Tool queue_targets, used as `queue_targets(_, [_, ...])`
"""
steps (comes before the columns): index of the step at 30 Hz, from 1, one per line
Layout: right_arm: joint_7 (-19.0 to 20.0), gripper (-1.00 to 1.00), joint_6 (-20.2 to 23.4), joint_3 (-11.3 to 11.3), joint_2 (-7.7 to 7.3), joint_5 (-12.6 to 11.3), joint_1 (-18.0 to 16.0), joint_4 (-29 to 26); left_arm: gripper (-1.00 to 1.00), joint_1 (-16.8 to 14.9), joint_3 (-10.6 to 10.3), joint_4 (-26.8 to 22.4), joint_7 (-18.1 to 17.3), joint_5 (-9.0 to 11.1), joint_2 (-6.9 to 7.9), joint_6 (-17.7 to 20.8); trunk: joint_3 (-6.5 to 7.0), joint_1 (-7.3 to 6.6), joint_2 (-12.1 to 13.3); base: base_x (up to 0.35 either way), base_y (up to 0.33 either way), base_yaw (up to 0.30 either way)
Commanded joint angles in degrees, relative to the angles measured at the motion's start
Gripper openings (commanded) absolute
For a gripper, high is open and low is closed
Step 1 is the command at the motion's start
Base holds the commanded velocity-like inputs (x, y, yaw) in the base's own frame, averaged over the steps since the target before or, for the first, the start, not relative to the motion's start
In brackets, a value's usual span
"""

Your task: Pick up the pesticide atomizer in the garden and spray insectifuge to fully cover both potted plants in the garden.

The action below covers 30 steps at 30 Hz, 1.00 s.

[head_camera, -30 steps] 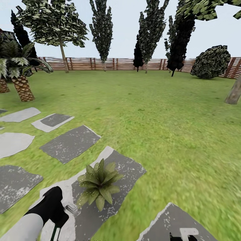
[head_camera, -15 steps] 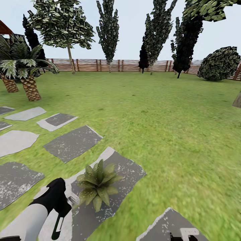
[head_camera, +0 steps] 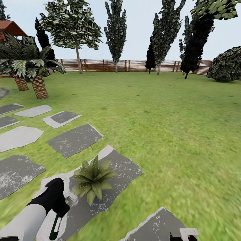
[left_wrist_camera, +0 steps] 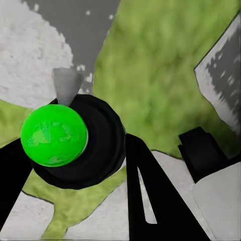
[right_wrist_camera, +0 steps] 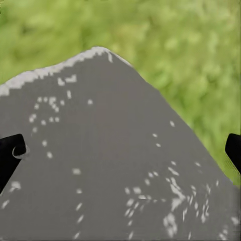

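One potted plant (head_camera: 92, 180), a low rosette of pointed green leaves, stands on a grey stepping slab (head_camera: 124, 169); its pot is hidden under the leaves. Just left of it, my left gripper (head_camera: 60, 214) is shut on the pesticide atomizer (head_camera: 71, 199), whose pale trigger head pokes out toward the plant. In the left wrist view the atomizer's round dark body (left_wrist_camera: 100, 145), with a bright green ball on it, sits between the black fingers (left_wrist_camera: 150, 196). My right gripper (right_wrist_camera: 120, 150) hangs open over another slab (right_wrist_camera: 110, 175).
Several grey slabs (head_camera: 75, 139) run off to the left across the lawn. Palms (head_camera: 36, 70) stand at the far left. Tall trees and a brown slat fence (head_camera: 134, 65) close the back, with a dark bush (head_camera: 229, 65) at the right.
The whole view has swung left: trees and fence slid right and a red roof appeared at the far left. The left arm still holds the atomizer beside the plant.
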Motion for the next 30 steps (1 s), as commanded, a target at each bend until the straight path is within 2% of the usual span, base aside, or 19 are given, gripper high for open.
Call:
queue_targets(1, [-0.1,1.0,-0.2,-0.5,0.0,0.6,0.0,0.0,-1.0,0.0,0.3,-0.1,-0.5,-0.5,0.02,1.1,-0.05,-0.02,0.0,0.028,-0.251,0.277])
queue_targets(3, [-0.1,1.0,-0.2,-0.5,0.0,0.6,0.0,0.0,-1.0,0.0,0.2,-0.1,-0.3,-0.6,0.07,3.5,-0.05,-0.02,0.0,0.146,-0.182,0.277])
queue_targets(5, [-0.1,1.0,-0.2,-0.4,-0.03,0.6,0.0,0.0,-1.0,0.0,0.1,-0.1,-0.2,-1.2,-0.12,4.2,-0.05,-0.02,0.0,0.108,-0.065,0.277])
queue_targets(8, [-0.1,1.0,-0.2,-0.5,0.0,0.6,0.0,0.0,-1.0,0.2,0.1,0.0,-0.3,-3.8,-0.29,4.6,-0.05,-0.02,0.0,0.026,-0.015,0.278])
queue_targets(10, [-0.1,1.0,-0.2,-0.5,-0.01,0.6,0.0,0.0,-1.0,0.2,0.2,0.0,-0.3,-4.5,-0.21,4.7,-0.05,-0.02,0.0,0.005,-0.003,0.278])
queue_targets(16, [-0.1,1.0,-0.2,-0.5,-0.02,0.6,0.0,0.0,-1.0,-0.1,0.5,-0.1,-0.5,-4.6,-0.6,4.8,-0.05,-0.02,0.0,0.058,-0.037,0.223])
queue_targets(30, [-0.1,1.0,-0.2,-0.5,-0.04,0.6,0.0,0.0,-1.0,-0.1,0.5,-0.2,-0.5,-4.2,-0.63,4.8,-0.05,-0.02,0.0,0.178,-0.211,0.017])
